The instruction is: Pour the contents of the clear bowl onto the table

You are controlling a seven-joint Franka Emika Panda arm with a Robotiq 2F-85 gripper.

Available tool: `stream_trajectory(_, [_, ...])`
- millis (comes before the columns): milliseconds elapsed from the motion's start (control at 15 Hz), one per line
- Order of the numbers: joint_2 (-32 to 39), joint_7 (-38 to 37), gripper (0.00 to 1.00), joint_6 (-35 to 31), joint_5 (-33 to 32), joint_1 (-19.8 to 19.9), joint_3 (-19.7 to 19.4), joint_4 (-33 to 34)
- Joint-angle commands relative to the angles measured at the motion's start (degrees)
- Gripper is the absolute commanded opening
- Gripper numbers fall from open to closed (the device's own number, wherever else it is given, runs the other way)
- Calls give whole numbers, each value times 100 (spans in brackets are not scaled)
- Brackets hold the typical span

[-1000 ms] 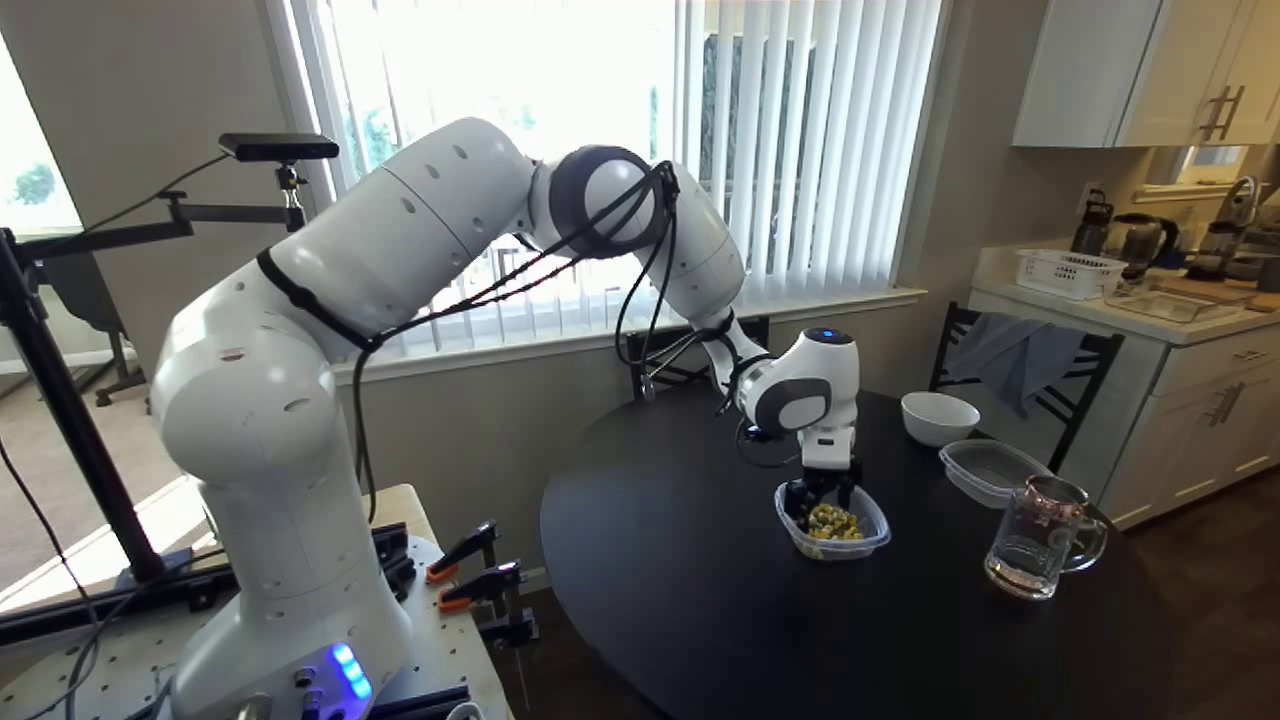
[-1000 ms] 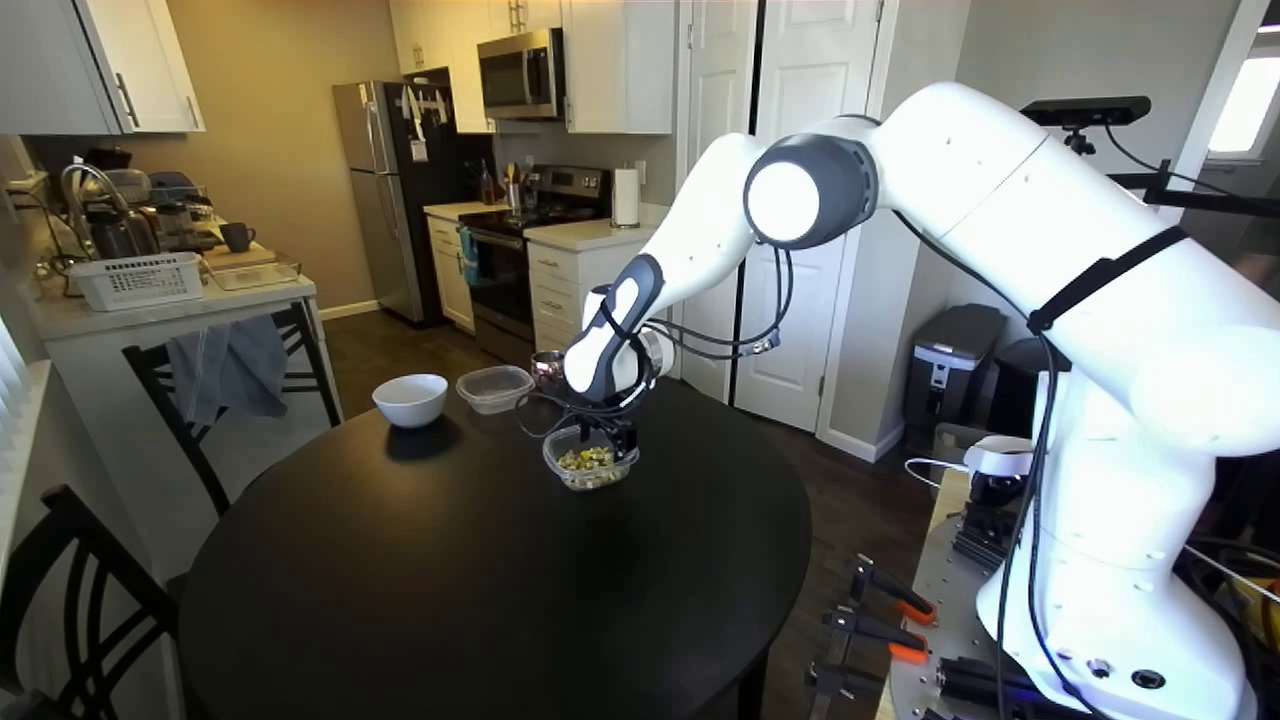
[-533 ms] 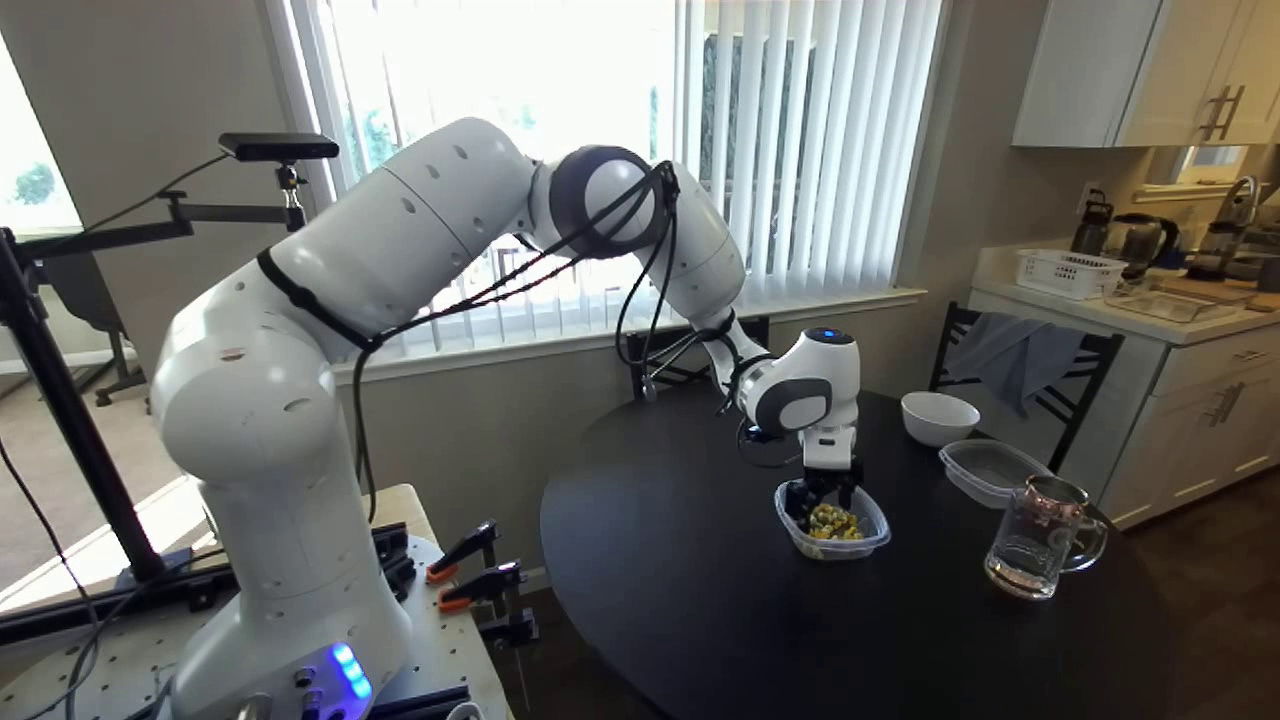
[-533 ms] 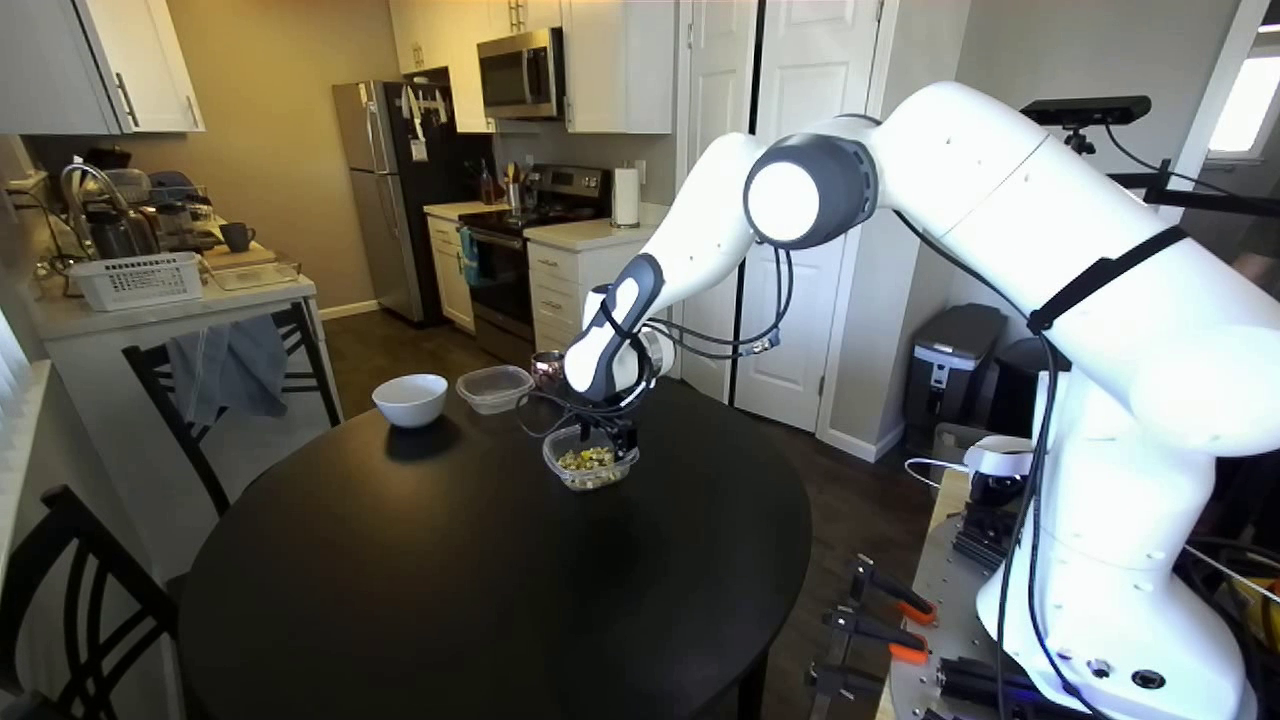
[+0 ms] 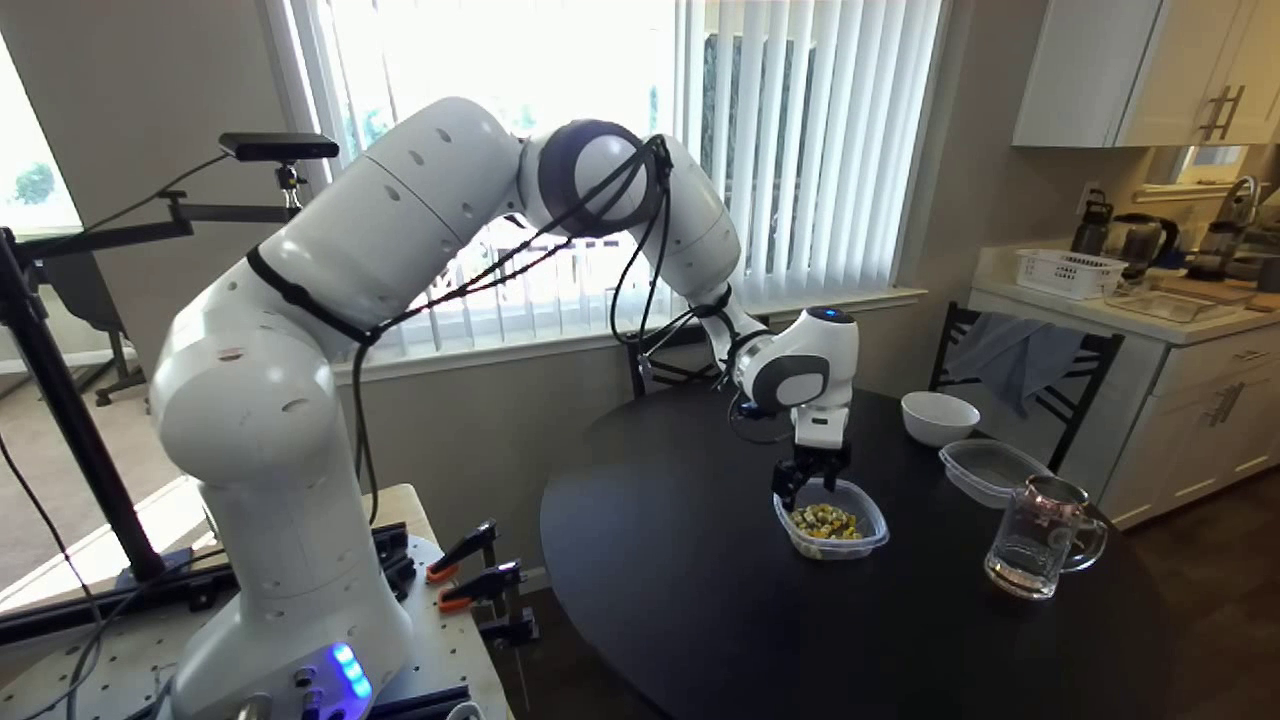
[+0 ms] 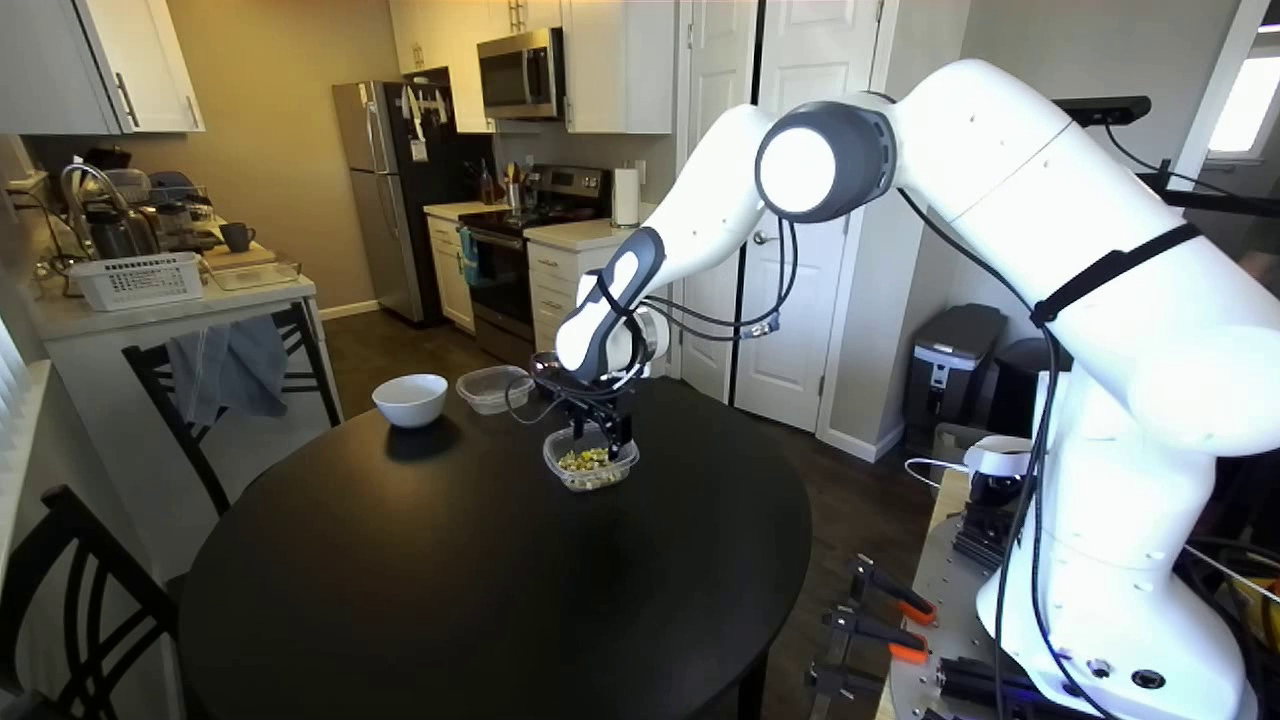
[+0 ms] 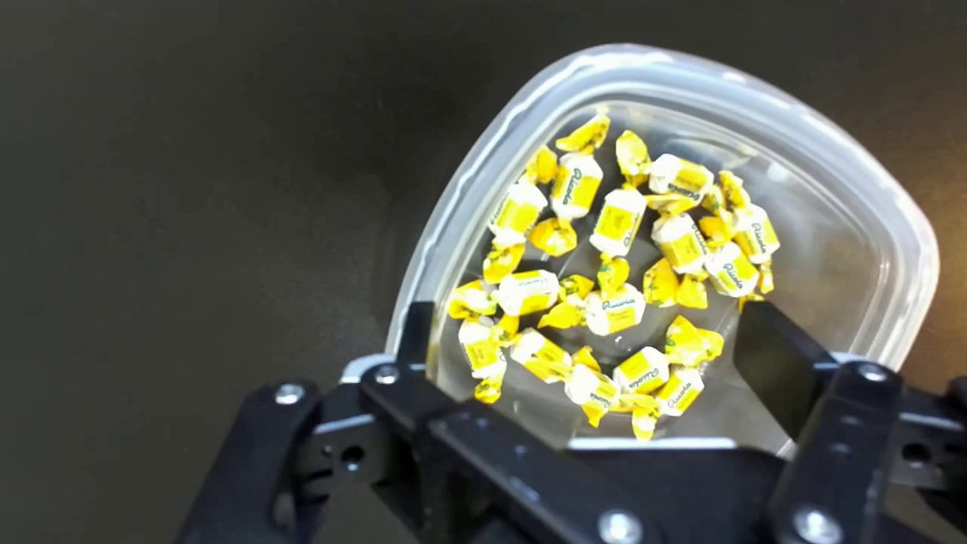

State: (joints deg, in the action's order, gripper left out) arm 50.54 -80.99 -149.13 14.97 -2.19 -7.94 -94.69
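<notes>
Wrist view gives us the dark table (image 7: 189, 211), bearing the clear bowl (image 7: 823, 242), upright so nothing spills. Over it our hand (image 7: 588, 310) stands wide, holding nothing, one finger (image 7: 416, 332) by the rim, presumably so we can pinch the wall for tipping. Inside lie yellow-wrapped sweets (image 7: 618, 221), unpoured.

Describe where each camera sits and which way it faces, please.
Exterior view: opposite the window, facing it across the table; arm at picture left.
Exterior view: window side, facing the fridge; arm at picture right.
Wrist view: above the clear bowl, looking down; gripper at picture bottom.
Both exterior views share table, arm, white bowl.
</notes>
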Motion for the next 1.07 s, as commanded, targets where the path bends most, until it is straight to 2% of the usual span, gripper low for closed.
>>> stream_trajectory(0, [-398,-64,100,171,-112,-97,-115,-545])
stream_trajectory(267, [-56,-200,100,-65,-274,-266,-338,-697])
stream_trajectory(533, [171,-55,100,-261,-304,-313,-332,-806])
stream_trajectory(600, [181,33,75,-275,-307,-284,-284,-813])
stream_trajectory(667, [190,46,74,-330,-316,-303,-285,-832])
stream_trajectory(1000, [164,47,41,-650,-316,-398,-318,-914])
